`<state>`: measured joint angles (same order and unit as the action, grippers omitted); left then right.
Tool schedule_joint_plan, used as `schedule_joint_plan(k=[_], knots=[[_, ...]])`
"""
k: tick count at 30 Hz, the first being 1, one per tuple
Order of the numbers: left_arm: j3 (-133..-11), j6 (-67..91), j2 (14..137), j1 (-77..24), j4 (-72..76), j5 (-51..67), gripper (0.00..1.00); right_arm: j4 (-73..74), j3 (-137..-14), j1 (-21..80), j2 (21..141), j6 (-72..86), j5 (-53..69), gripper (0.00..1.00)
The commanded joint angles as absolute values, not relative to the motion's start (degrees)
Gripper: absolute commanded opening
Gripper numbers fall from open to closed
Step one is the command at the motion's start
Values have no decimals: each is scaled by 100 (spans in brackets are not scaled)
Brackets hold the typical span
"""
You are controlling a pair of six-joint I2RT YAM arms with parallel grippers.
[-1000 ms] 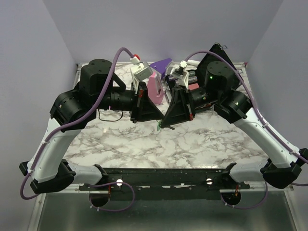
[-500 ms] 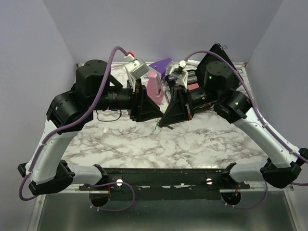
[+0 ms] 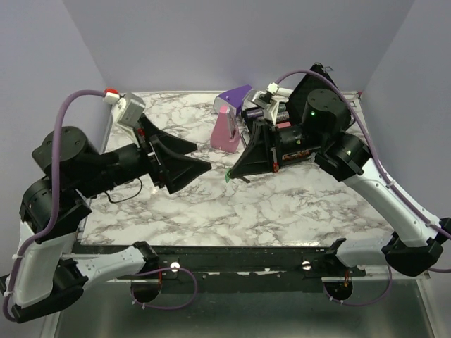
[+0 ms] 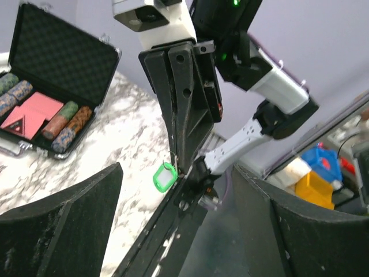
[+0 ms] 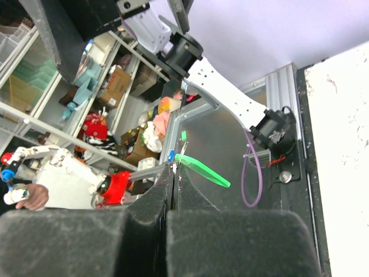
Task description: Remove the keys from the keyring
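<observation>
My right gripper [image 3: 232,174] hovers over the middle of the marble table, shut on the thin grey keyring [image 4: 165,165]. A green-headed key [image 3: 227,177] dangles from the keyring at the fingertips. In the left wrist view the key [image 4: 163,176] hangs just left of the right gripper's tip. In the right wrist view the key [image 5: 202,171] sticks out to the right of the shut right gripper [image 5: 174,168]. My left gripper [image 3: 203,155] stands open and empty, a short way left of the key and pointing at it. Its left finger [image 4: 57,231] shows in the left wrist view.
A purple-and-pink wedge [image 3: 229,125] stands behind the grippers. An open black case with poker chips [image 4: 52,98] lies at the back right, partly hidden by the right arm. A thin black cable [image 3: 127,195] lies under the left arm.
The left gripper was shut at the right gripper's tip; it has opened and drawn back to the left. The right gripper stays shut, with the green key still hanging from it.
</observation>
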<state>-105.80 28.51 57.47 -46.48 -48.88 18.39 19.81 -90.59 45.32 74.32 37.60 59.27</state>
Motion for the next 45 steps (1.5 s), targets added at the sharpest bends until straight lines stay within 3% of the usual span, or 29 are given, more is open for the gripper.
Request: schedule_joint_plan(k=[1, 7, 13, 21, 45], knots=[[-9723, 3611, 5126, -4614, -3746, 1118, 84, 1180, -9001, 4562, 7207, 4077, 5529, 1], [-7869, 4648, 4062, -4597, -1717, 949, 82, 125, -8675, 4562, 6979, 4587, 5186, 1], [-6988, 5273, 3709, -4597, -528, 1142, 76, -869, -8315, 4562, 6891, 5062, 5036, 1], [-6908, 5475, 3841, -4605, -325, 1195, 67, -1775, -7919, 4562, 6767, 5440, 4808, 1], [-7831, 5326, 5001, -4614, -747, 2109, 47, -1626, -8077, 4562, 6882, 5493, 4913, 1]])
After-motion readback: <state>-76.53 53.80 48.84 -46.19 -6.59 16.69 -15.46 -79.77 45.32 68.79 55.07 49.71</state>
